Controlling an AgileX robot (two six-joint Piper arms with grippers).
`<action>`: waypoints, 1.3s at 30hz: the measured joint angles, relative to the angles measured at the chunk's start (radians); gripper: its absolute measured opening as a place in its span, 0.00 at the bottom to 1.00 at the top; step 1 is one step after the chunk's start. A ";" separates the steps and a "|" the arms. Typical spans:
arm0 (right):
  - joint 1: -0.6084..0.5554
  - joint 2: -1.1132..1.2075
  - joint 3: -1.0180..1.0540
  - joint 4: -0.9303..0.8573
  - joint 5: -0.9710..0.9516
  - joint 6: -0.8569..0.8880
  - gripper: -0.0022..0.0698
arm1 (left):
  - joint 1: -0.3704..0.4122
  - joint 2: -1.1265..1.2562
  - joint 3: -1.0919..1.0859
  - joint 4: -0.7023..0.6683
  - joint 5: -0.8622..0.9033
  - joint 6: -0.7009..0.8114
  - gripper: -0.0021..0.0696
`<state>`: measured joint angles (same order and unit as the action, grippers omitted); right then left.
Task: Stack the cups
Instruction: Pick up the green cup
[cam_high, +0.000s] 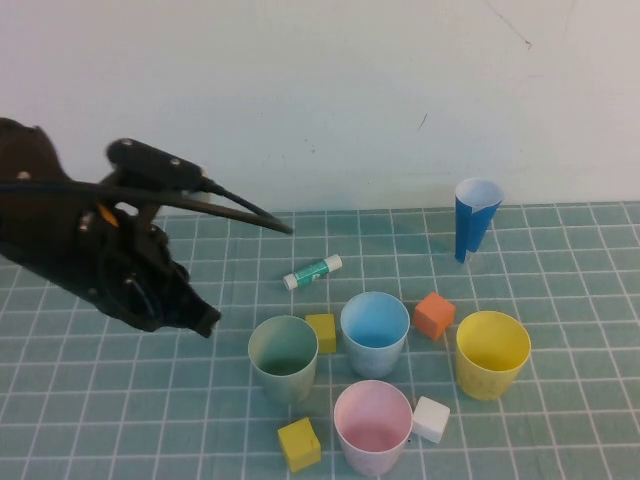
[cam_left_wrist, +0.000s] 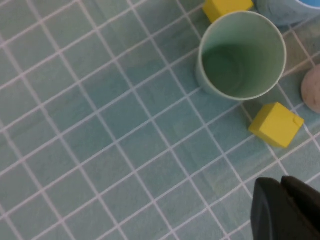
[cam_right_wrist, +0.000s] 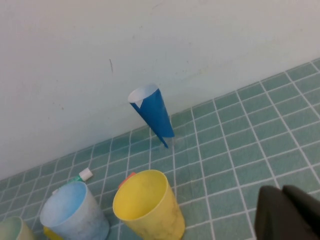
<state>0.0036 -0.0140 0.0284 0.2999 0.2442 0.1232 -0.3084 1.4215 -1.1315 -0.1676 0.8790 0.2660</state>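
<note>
**Gridded green counter, four cups standing apart, both pincers closed and empty**

Green squared matting covers the counter (cam_high: 560, 440), with a plain white wall behind it.

Left pincer (cam_high: 205, 320) hangs above the counter at the left, its jaws shut together and holding nothing; its dark tip shows in the left wrist view (cam_left_wrist: 287, 210). Nearest to it is the pale green cup (cam_high: 284, 357), upright and open-mouthed, just to the pincer's right and clear of it. A yellow cube (cam_high: 321, 332) sits just beside that cup on its far side, and a second yellow cube (cam_high: 299, 444) lies in front of the cup, nearer the robot.

Further from the left pincer stands the light blue cup (cam_high: 375, 333), then the pink cup (cam_high: 373, 428) nearer the robot, with a white cube (cam_high: 431, 419) just beside it. An orange cube (cam_high: 434, 315) lies between the light blue cup and the yellow cup (cam_high: 492, 353). A green and white tube (cam_high: 312, 271) lies on its side beyond the cups.

Right pincer (cam_right_wrist: 290, 212) is seen only in its own wrist view, closed and empty, raised over the counter. The yellow cup stands near it, the light blue one beyond that. A dark-blue paper cone (cam_high: 475, 220) stands point down near the wall, well apart from the pincer.

None of the cups touches another.
</note>
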 joint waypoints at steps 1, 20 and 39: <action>0.000 0.000 0.000 0.004 0.001 -0.004 0.03 | -0.019 0.020 -0.005 0.002 -0.008 -0.002 0.03; 0.000 0.000 0.000 0.026 0.012 -0.013 0.03 | -0.053 0.445 -0.347 0.034 0.087 -0.065 0.19; 0.000 0.000 0.000 0.026 0.021 -0.018 0.03 | -0.053 0.720 -0.484 -0.001 0.140 -0.189 0.52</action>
<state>0.0036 -0.0140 0.0284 0.3258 0.2651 0.1053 -0.3614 2.1414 -1.6154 -0.1686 1.0192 0.0766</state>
